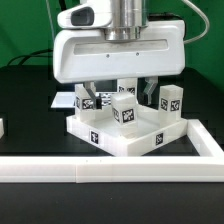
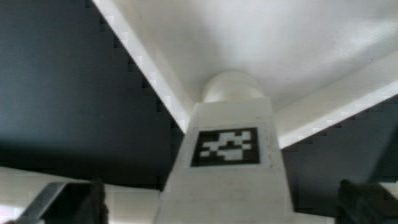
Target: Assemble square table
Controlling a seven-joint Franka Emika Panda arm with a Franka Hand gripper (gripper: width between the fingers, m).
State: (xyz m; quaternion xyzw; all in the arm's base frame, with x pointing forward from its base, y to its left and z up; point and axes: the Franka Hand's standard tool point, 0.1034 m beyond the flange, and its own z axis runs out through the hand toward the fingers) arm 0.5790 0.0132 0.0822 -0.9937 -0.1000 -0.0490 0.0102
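Observation:
The square table's white slab (image 1: 128, 140) lies flat with tags on its edges, one corner toward the camera. Several white tagged legs stand upright on it, one at the exterior view's left (image 1: 86, 98), one at its right (image 1: 172, 100). A middle leg (image 1: 125, 110) rises between my gripper's (image 1: 122, 98) two fingers. In the wrist view this leg (image 2: 226, 140) fills the centre with its tag facing the camera, and the slab's raised rim (image 2: 267, 50) runs beyond it. My gripper (image 2: 222, 205) is open, with dark gaps showing between the leg and each finger (image 2: 71, 203).
A long white rail (image 1: 110, 170) borders the black board in front of the slab and turns back at the exterior view's right (image 1: 205, 140). A small white object (image 1: 3, 127) sits at the left edge.

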